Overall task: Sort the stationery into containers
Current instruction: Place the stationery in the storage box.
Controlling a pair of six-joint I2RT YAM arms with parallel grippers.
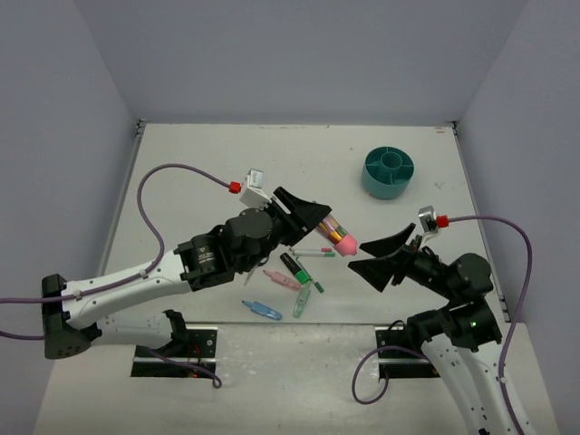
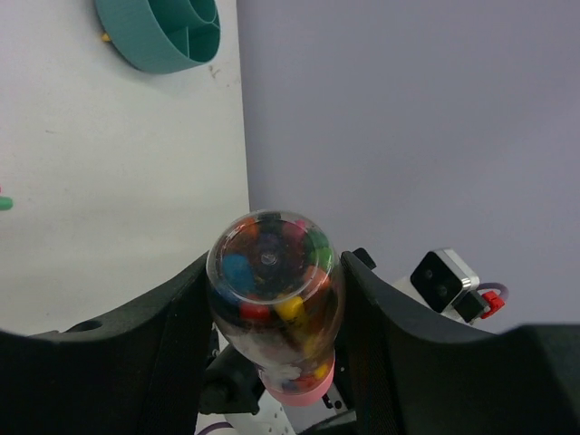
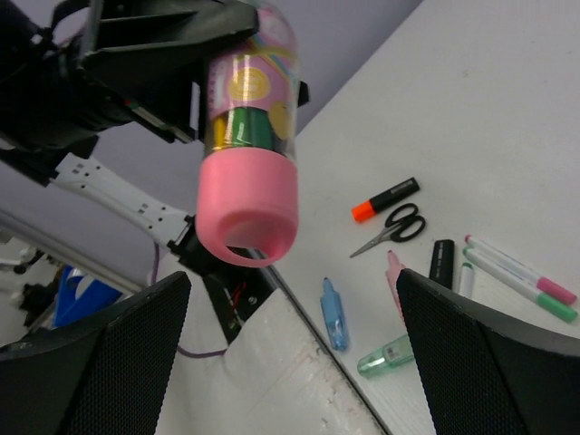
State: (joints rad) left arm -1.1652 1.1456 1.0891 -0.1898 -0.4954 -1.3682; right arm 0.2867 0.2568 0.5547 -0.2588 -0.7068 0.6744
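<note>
The pink-capped clear plastic tube [image 1: 342, 237] is clamped in the left hand [image 1: 324, 225] above the worktop [image 1: 227, 163]. Its cap is presented to the right hand [image 1: 355, 256], which is spread apart, probably for handover toward the round teal organizer [image 1: 388, 172].

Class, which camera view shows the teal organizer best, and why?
The top view: the whole organizer shows, with its central cup and outer compartments. The left wrist view catches only part of the organizer at the top edge. The right wrist view misses it.
</note>
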